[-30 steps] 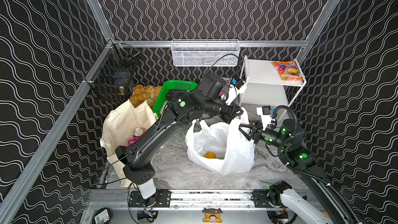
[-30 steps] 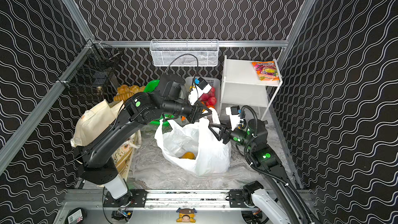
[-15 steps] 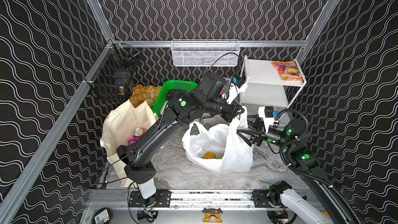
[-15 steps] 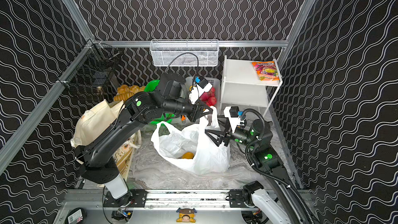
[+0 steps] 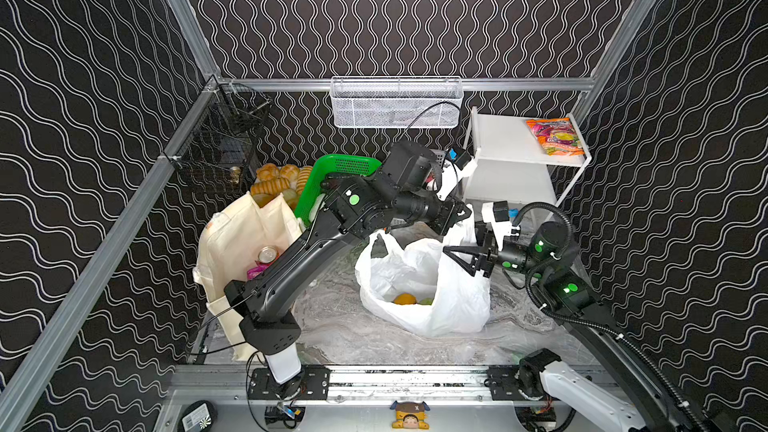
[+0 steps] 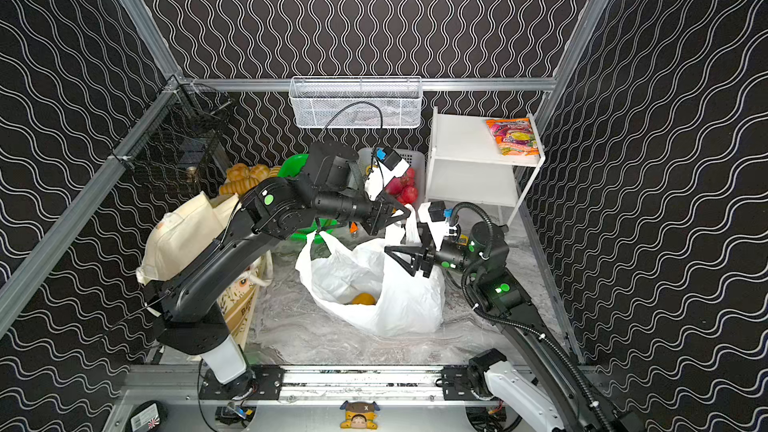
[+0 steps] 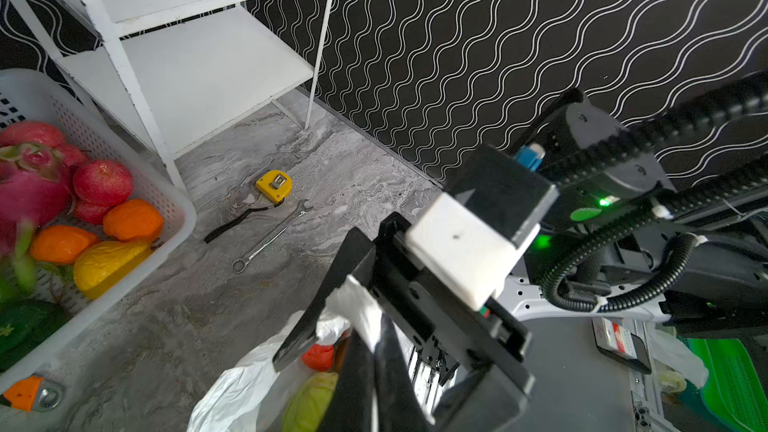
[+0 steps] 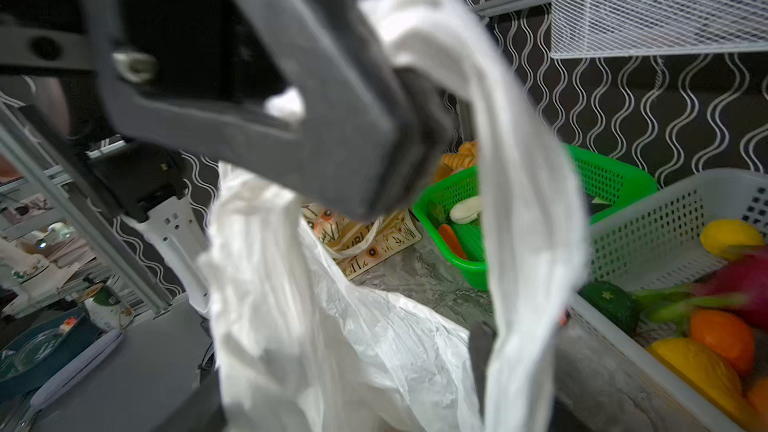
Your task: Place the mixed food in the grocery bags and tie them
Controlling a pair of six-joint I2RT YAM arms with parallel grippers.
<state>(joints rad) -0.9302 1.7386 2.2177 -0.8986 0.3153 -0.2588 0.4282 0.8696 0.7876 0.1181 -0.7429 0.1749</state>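
Tying the white plastic bag (image 5: 453,305), mid-table: left gripper (image 5: 456,218) pinches one handle (image 8: 523,209), raised. Right gripper (image 5: 457,261) jaws spread astride the plastic just below; I'd close only once it's fully between.

A yellow tape measure (image 7: 273,185) and a wrench (image 7: 272,236) lie near the white shelf (image 7: 208,68)

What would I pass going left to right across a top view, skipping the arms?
black wire basket → cream tote → green basket → white plastic bag → colourful snack packet
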